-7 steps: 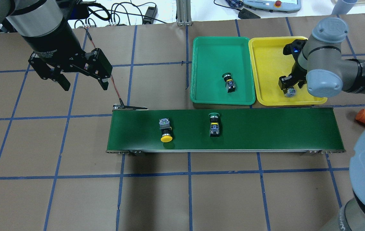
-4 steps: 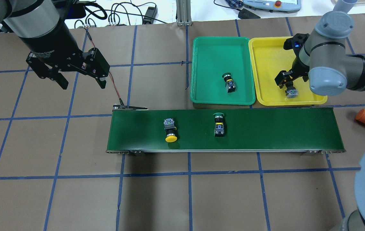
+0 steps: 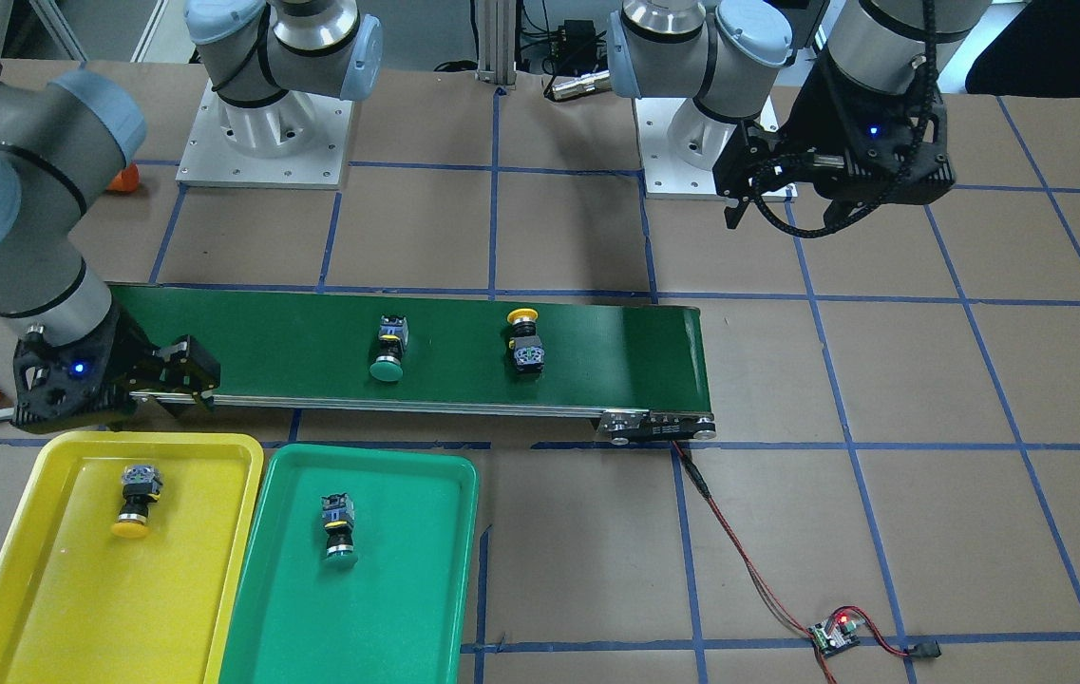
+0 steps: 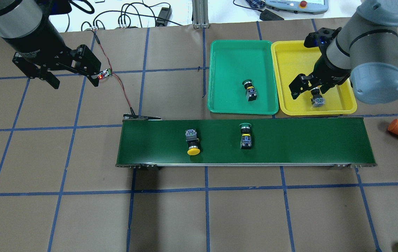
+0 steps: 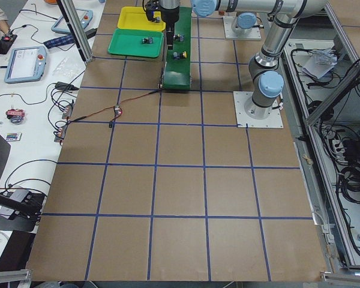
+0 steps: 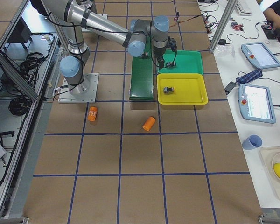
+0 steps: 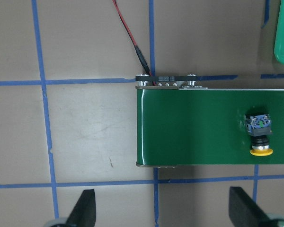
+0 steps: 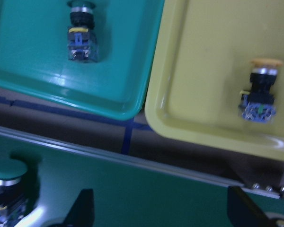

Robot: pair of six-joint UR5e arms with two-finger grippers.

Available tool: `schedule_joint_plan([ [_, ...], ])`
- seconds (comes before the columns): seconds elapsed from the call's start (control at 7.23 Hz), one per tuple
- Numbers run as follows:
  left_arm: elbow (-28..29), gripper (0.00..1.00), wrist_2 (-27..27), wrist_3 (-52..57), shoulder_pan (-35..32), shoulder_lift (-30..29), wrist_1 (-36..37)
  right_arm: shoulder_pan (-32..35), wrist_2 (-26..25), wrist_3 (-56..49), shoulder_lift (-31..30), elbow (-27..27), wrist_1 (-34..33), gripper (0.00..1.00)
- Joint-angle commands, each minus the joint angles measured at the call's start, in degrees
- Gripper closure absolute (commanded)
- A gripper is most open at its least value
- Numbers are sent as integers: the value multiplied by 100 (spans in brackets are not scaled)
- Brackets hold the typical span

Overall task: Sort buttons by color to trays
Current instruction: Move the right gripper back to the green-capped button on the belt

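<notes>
Right hand [image 4: 307,91] is seen in the overhead view with its black fingers spread apart and nothing between them, poised over the shallow yellow plastic tray [image 4: 291,63]. Just beside one fingertip, the trayed yellow button [image 4: 317,100], a small black-grey push-button switch, is laid on the tray floor, untouched. At that hand's left the shallow green plastic tray [image 4: 234,59] is set against the yellow one, and the trayed green button [image 4: 250,91] is laid in it. Nearer the robot than the hand, the long dark green conveyor belt [image 4: 307,140] is stretched across the brown-papered tabletop [image 4: 79,210]. On it the belt green button [image 4: 245,136] and, farther left, the belt yellow button [image 4: 192,143] are laid well apart. Left hand [image 4: 73,81] is held beyond the belt's left end, fingers spread and empty.

From the front-facing view, the trayed yellow button [image 3: 136,499] is shown clear of the right hand [image 3: 183,375], its round yellow cap turned away from the robot.

By the right wrist camera, the fingertips [image 8: 83,210] are shown wide apart. The trayed yellow button [image 8: 259,92] and trayed green button [image 8: 81,35] are seen ahead of them, the belt green button [image 8: 4,182] beside one.

By the left wrist camera, spread fingertips [image 7: 85,210] are seen over bare tabletop, the belt yellow button [image 7: 259,135] ahead.

In the side views both hands are too small to judge.
</notes>
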Motion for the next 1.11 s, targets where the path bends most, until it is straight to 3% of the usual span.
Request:
schedule_joint_plan([
  [0.0,-16,0,-12,9,29,13,120,669,-58,938,-436,191,452,0],
  [0.28,-7,0,-3,-8,20,66,120,953,-32,1350,-323,446,364,0],
  [0.97,-25,0,41,0,20,119,208,998,65,1903,433,456,364,0],
])
